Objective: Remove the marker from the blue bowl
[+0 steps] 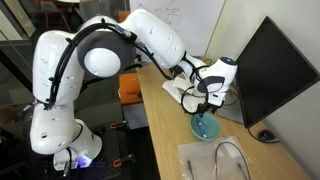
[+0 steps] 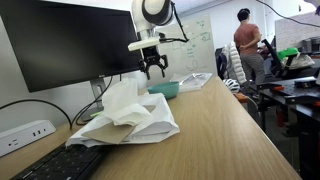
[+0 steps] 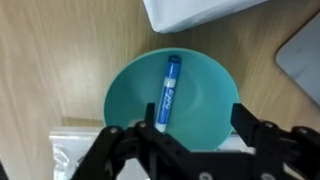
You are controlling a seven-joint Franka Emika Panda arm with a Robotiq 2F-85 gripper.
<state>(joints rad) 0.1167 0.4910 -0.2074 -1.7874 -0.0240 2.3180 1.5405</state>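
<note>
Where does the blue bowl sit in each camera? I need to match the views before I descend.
In an exterior view: the blue bowl is right of centre, low, on the table by the dark monitor.
In an exterior view: the bowl is at centre.
Wrist view: the bowl fills the middle, with the marker lying in it.
Shared landmark: the open gripper, above the bowl in all views.

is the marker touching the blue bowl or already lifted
Touching. The wrist view shows the marker lying flat against the blue bowl's inner surface.
</note>
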